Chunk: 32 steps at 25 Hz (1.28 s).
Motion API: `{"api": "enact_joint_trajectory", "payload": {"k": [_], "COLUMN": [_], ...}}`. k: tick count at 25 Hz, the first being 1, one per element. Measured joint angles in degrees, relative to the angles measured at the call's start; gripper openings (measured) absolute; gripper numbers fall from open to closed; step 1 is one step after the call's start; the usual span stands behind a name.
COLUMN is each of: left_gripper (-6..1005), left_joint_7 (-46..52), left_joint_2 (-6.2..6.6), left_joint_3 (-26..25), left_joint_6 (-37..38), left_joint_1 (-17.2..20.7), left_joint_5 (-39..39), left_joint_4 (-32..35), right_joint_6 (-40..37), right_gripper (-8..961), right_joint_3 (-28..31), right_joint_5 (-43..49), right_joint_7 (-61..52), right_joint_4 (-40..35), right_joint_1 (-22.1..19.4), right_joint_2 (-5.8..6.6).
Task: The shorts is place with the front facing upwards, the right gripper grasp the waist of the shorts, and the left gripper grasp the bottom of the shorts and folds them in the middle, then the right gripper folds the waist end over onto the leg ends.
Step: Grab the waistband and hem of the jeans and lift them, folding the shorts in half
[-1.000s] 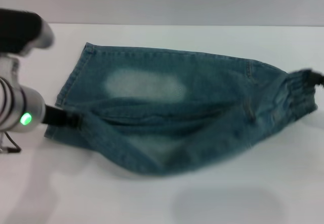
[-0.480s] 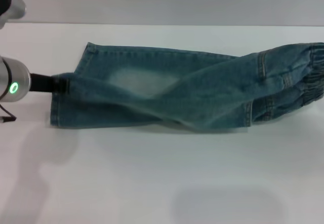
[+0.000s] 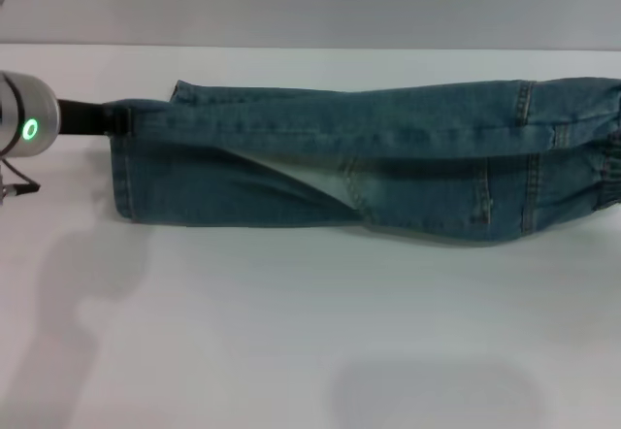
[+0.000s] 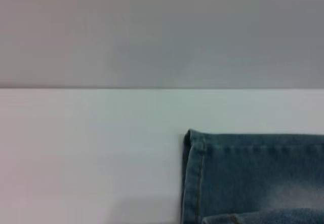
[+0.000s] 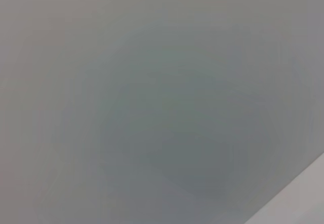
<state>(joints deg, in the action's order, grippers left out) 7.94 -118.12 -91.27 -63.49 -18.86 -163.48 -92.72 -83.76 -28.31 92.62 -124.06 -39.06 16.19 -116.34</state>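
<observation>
White table (image 3: 291, 351), grey wall behind. Shorts (image 3: 388, 172) along far edge, folded lengthwise. My left gripper (image 3: 114, 118) at bottom of the shorts (image 3: 121, 172), jaws unclear. Right gripper unseen. Next: waist (image 3: 606, 157) over hems.

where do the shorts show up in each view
Head view: the shorts lie folded lengthwise across the white table, left gripper at their hem end.
Left wrist view: only a hemmed corner.
Right wrist view: not in it.
Shared landmark: the table's far edge.
</observation>
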Motion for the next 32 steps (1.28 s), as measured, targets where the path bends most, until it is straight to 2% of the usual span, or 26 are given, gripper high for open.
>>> {"api": "enact_joint_trajectory", "payload": {"k": [10,17,20,23,26,28,29,32], "left_gripper": [106,106,106,106,106,106,142,251], "left_joint_7": [-0.4,-0.49,-0.95,-1.7,-4.46,-6.43,-7.4,-8.16], "left_joint_2": [0.0,0.09,0.05,-0.03,0.08,0.02,-0.04,-0.06], "left_joint_3": [-0.67,-0.71,-0.31,-0.04,-0.51,-0.68,-0.71,-0.62], "left_joint_6": [2.09,6.68,13.51,24.15,28.57,29.84,30.71,31.54], "left_joint_1": [-3.5,-4.62,-5.36,-7.43,-11.4,-12.91,-13.33,-13.56], "left_joint_5": [0.58,2.96,5.13,9.22,13.84,15.15,15.65,16.9], "left_joint_4": [3.48,6.33,10.8,18.53,25.96,28.39,29.2,29.39], "right_joint_6": [1.26,5.78,10.38,16.04,17.37,17.94,18.24,18.4], "right_gripper": [-2,-1,-2,5,12,17,19,159], "right_joint_3": [0.58,2.15,5.34,9.17,9.57,9.48,9.36,9.07], "right_joint_5": [-0.05,-0.4,-0.7,-2.09,-3.25,-3.54,-3.54,-3.51], "right_joint_7": [0.31,2.19,3.31,8.76,11.09,11.89,12.17,13.29], "right_joint_4": [0.62,5.08,9.54,15.37,16.38,16.43,16.4,15.97], "right_joint_1": [0.7,2.74,4.65,8.01,8.99,9.56,9.77,9.71], "right_joint_2": [-0.01,0.5,1.51,3.55,3.91,3.98,4.03,4.11]}}
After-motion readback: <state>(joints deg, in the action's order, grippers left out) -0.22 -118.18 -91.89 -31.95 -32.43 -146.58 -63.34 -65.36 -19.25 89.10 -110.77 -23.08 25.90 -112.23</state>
